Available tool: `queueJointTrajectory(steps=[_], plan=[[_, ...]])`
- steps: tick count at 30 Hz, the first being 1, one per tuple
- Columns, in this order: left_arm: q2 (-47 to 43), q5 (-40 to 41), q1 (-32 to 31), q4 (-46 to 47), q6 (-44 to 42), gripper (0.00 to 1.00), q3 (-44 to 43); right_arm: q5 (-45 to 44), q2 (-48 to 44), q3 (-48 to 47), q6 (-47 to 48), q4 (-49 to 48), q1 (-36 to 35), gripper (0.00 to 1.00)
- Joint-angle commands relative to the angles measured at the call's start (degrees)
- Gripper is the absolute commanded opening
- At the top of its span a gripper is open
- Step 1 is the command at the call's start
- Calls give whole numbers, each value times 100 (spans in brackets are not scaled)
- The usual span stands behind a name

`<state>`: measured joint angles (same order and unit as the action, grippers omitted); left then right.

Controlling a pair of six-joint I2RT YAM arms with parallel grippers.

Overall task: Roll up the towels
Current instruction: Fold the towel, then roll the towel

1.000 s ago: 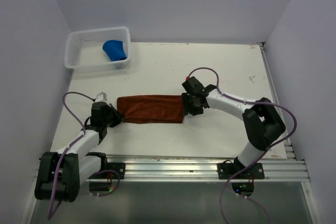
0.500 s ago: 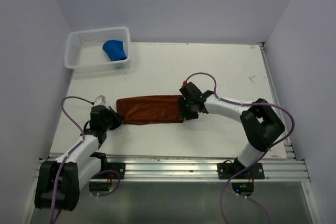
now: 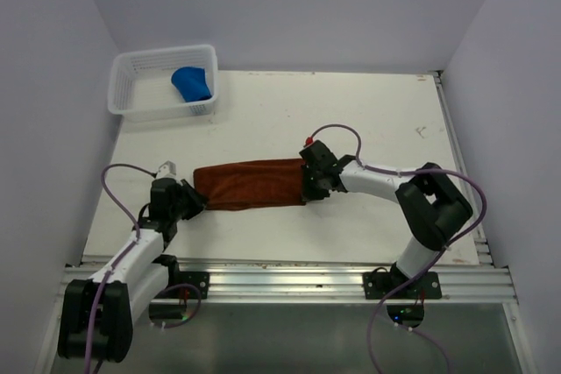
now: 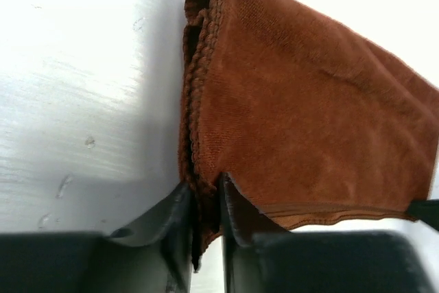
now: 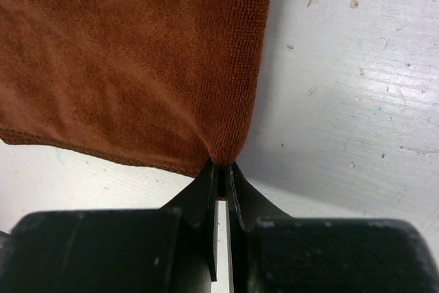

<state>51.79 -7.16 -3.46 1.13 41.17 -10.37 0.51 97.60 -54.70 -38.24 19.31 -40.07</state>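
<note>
Blue towel [image 3: 193, 83] in basket [image 3: 145, 111]; brown towel [image 3: 250, 184] flat, unrolled. Right gripper [image 5: 219, 169] pinches 1 corner. Left gripper [image 4: 202, 193] straddles the other end, hold unclear.

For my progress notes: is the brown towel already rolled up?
No, the brown towel lies stretched out flat as a long strip on the table.

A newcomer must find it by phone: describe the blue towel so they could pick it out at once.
On the white table, look to the far left corner, where a white mesh basket stands. The blue towel lies bunched inside it, toward its right end. It is the only blue cloth; the rust-brown towel lies stretched flat mid-table.
</note>
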Motion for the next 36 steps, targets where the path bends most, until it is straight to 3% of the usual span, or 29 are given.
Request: queueJointTrajectory(steps=[1, 3, 8, 10, 11, 18, 22, 24, 27, 33, 36], plan=[[-169, 83, -23, -385, 23, 34, 9, -341, -162, 362, 255, 310, 0, 0], [-300, 83, -23, -664, 145, 53, -113, -403, -259, 477, 325, 354, 0, 0], [-1336, 118, -14, -1490, 506, 74, -745, -569, -505, 837, 449, 398, 0, 0], [-1705, 241, -23, -1501, 524, 95, -1176, -640, -610, 969, 414, 389, -9, 0], [-1664, 250, -23, -1432, 506, 100, -1326, -753, -785, 1022, 414, 372, 0, 0], [820, -470, -189, -738, 339, 100, -2924, -1194, -1699, 1593, 361, -233, 8, 0], [1929, -128, -1286, -438, 269, 100, -3865, -1308, -2226, 1892, 483, -840, 8, 0], [2700, -372, -1717, -236, 348, 99, -4374, -1404, -2342, 1928, 554, -955, 8, 0], [3684, -777, -2069, 300, 559, 88, -4936, -1537, -2334, 1927, 704, -1060, 8, 0], [5513, -857, -2965, -68, 401, 81, -6615, -1467, -2246, 2349, 493, -1649, 8, 0], [6043, -1032, -3229, -86, 471, 75, -6987, -1615, -2184, 2595, 335, -1869, 8, 0]])
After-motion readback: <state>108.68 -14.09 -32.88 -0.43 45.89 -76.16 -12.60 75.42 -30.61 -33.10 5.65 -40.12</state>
